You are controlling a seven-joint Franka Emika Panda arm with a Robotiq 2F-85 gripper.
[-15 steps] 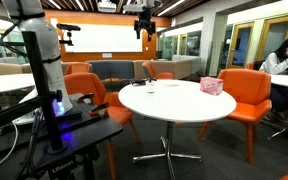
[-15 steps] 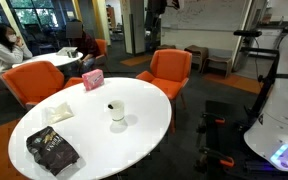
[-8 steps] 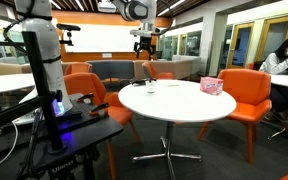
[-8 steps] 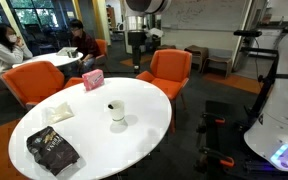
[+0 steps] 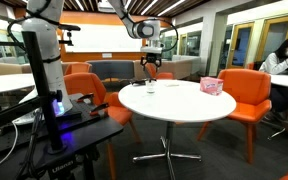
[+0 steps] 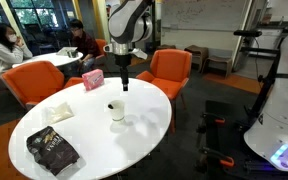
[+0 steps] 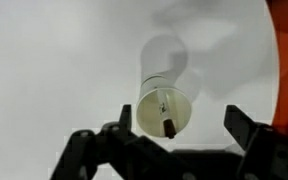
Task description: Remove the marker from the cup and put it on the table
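Observation:
A small whitish cup stands upright on the round white table; it also shows in an exterior view near the table's middle. In the wrist view the cup is seen from above with a dark marker leaning inside it. My gripper hangs open and empty above the cup, a little beyond it. It also shows in an exterior view. In the wrist view its fingers spread either side of the cup.
A pink tissue box stands at the table's far edge, also in an exterior view. A dark snack bag and a white napkin lie on the table. Orange chairs ring it. People sit behind.
The arm has come down from high above toward the table. The gripper now hangs just over the cup. The cup and marker have not moved.

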